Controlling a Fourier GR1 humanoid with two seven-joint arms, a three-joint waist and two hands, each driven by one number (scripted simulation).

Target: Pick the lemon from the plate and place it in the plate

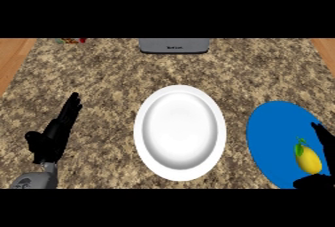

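Observation:
A yellow lemon [309,159] with a small green leaf lies on the blue plate [274,133] at the right. My right hand [323,142] comes in from the right edge: its fingers stand just beyond the lemon and its thumb shows below it, near the plate's lower rim, so the hand brackets the lemon without closing on it. A white plate [180,133] sits in the middle of the counter with nothing on it. At the left, my left hand [56,131] rests open with fingers pointing up, far from both plates.
A grey appliance [174,45] stands at the counter's back edge, centre. Something small and red-green [71,41] lies at the back left. Wooden floor shows beyond the speckled counter at both upper corners.

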